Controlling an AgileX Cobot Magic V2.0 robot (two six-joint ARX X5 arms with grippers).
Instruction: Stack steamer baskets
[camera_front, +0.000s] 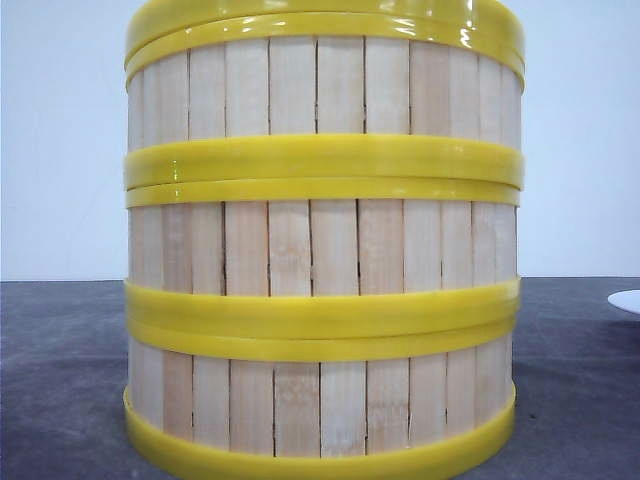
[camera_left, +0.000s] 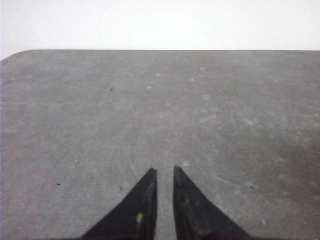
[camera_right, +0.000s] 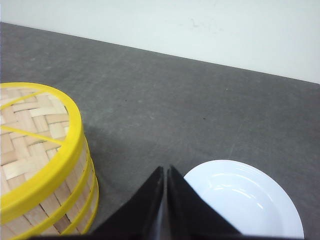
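Observation:
Three steamer baskets stand stacked in one column close in front of the front camera: the bottom basket (camera_front: 320, 400), the middle basket (camera_front: 320, 245) and the top basket (camera_front: 320, 85), with their yellow rims lined up. The right wrist view shows the stack (camera_right: 40, 165) from above, with its woven top. My right gripper (camera_right: 165, 167) hovers beside the stack, apart from it, shut and holding nothing. My left gripper (camera_left: 165, 170) hangs over bare grey table (camera_left: 150, 110), its fingers a narrow gap apart and empty. Neither gripper shows in the front view.
A white plate (camera_right: 245, 200) lies on the table just beside my right gripper, on the side away from the stack; its edge (camera_front: 628, 300) shows at the far right. A pale wall backs the table.

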